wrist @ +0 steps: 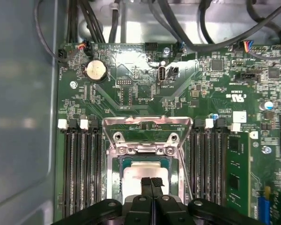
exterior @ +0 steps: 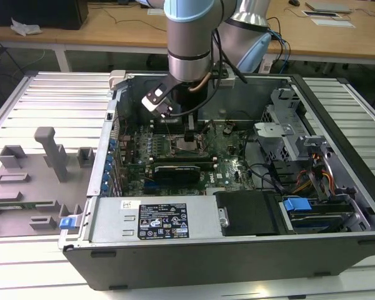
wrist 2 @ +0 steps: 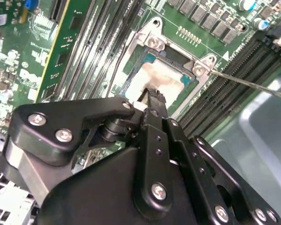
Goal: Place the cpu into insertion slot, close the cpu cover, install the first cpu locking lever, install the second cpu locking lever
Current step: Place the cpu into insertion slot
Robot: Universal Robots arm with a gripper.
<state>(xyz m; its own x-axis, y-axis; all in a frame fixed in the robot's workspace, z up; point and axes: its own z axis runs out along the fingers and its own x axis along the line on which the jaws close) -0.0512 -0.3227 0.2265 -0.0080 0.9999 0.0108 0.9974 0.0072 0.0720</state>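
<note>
- The black fingers (wrist: 145,187), pressed together and empty, sit just over the square silver-topped cpu (wrist: 138,174) in the first wrist view; the grey hinged metal cpu cover (wrist: 147,123) stands raised.
- Second wrist view: the cpu lies inside the dark-rimmed square insertion slot (wrist 2: 175,55).
- Exterior view: all this is inside the open grey computer case (exterior: 237,250); seating seems the step, so press squarely and lightly.

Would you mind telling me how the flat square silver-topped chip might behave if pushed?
The flat silver-topped chip looks thin and rigid, so probably light. Seated within the dark-rimmed socket, it likely won't slide; its smooth top may be slippery.
</note>
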